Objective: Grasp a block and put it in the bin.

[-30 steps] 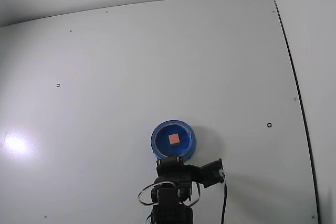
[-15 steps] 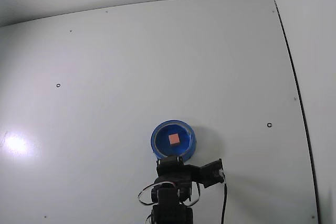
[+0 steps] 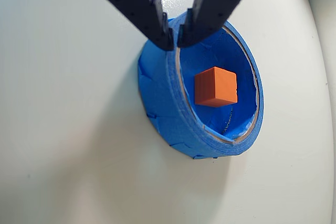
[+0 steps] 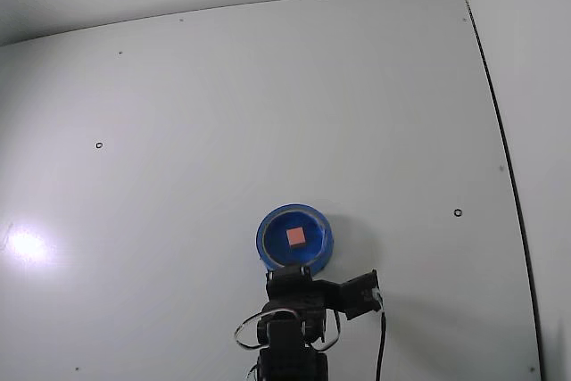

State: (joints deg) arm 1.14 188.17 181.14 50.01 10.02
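Gripper (image 3: 174, 43) enters the wrist view from 12 o'clock, its two black fingers nearly together, only a thin slit between the tips, nothing held. Tips sit over the near rim of the bin (image 3: 163, 103); whether they touch it cannot be told.

Block (image 3: 216, 86): small orange-red cube, resting inside the bin on its blue floor, roughly central, one corner turned toward the camera. From the fingertips it lies toward 4 o'clock in the wrist view, just past the rim.

Fixed view: arm (image 4: 290, 332) at the bottom edge, 6 o'clock of the bin (image 4: 265, 229); block (image 4: 295, 236) a pink-red speck in the middle of it. White table (image 4: 223, 113) otherwise bare but for small marks.

Judgement: block already lies in the bin and free of the fingers, so the placing looks done. What remains is only a pull back toward 6 o'clock, clear of the rim, without nudging the bin.
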